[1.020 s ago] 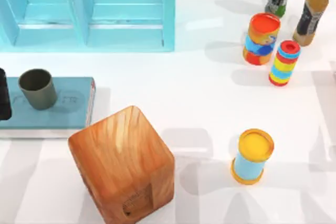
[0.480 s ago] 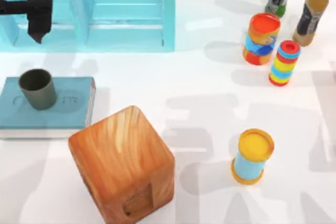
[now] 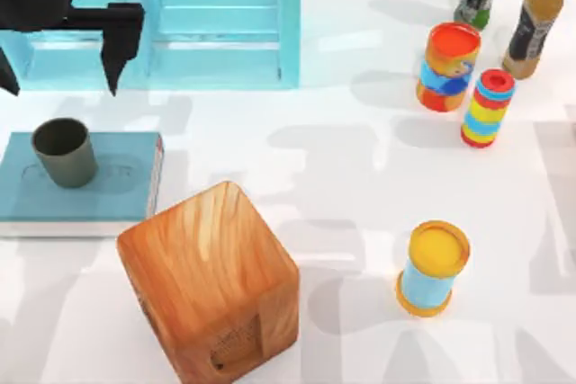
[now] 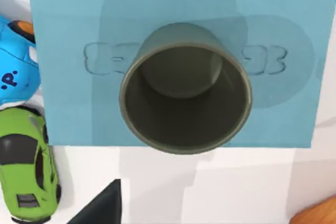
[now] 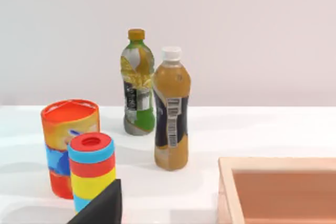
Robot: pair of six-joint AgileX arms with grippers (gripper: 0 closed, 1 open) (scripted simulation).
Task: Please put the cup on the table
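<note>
Shifted rightward and lower across the top view since half a second ago: left gripper (image 3: pixel 58 87), now hanging above the counter (image 3: pixel 342 177) just behind the blue slab (image 3: pixel 126 177). Judged a lining-up for a descent, grasp not yet begun. Spread wide, fingers (image 3: pixel 115 65) holding and touching nothing. Standing upright on that slab, near its middle and well apart from the wooden cube (image 3: pixel 211 281): the cup (image 3: pixel 64 151), mouth up.

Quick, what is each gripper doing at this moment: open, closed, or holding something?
Left gripper: open, holding nothing, above and behind the cup.
Right gripper: cannot be told.
</note>
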